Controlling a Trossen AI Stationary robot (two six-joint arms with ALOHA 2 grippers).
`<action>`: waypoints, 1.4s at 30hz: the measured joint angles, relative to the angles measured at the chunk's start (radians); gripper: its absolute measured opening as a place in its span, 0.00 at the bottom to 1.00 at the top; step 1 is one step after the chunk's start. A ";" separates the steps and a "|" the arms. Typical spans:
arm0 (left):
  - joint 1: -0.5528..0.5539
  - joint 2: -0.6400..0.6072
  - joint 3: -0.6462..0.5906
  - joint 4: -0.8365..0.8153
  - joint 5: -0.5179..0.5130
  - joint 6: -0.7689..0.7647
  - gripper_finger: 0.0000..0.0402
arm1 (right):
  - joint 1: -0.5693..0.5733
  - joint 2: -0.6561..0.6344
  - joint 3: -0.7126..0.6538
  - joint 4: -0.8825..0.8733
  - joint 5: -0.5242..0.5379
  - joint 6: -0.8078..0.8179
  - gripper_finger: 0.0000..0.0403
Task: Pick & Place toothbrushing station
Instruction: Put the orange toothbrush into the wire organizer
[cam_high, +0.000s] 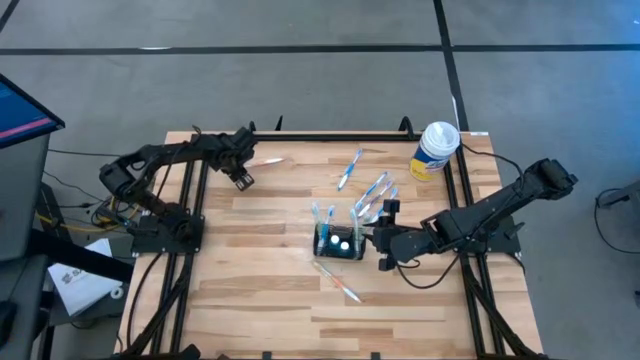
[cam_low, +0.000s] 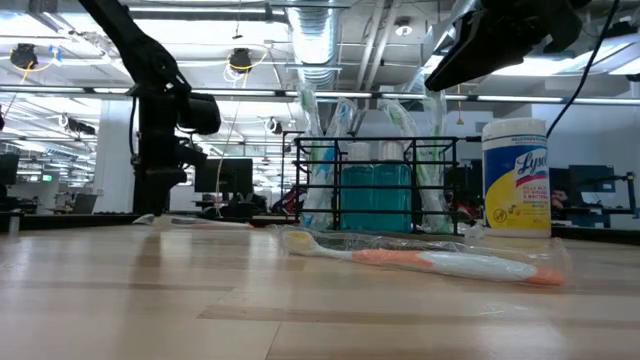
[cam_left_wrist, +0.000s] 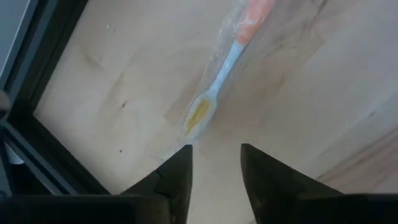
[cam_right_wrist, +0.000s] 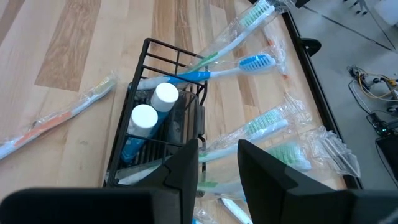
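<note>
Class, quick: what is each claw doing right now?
Left claw: open, empty, above a wrapped toothbrush.
Right claw: open, empty, beside the toothbrushing station.

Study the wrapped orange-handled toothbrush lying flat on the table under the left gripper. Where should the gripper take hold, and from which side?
Probably across the handle of the orange-handled toothbrush, coming straight down from above. It lies flat on the wooden table in a clear wrapper, so only its narrow sides offer opposing faces. The left gripper hangs open just past the bristle end, which looks a poorer grip than the straight handle.
</note>
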 joint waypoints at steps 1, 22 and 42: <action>0.000 -0.005 0.000 -0.002 -0.001 0.000 0.34 | -0.001 0.000 0.000 0.000 0.000 0.000 0.26; 0.024 -0.002 -0.028 0.004 -0.134 0.106 0.45 | 0.000 0.000 0.000 0.000 0.000 0.000 0.26; 0.048 -0.002 -0.028 0.084 -0.043 0.134 0.40 | 0.000 0.000 0.000 0.000 0.000 0.000 0.26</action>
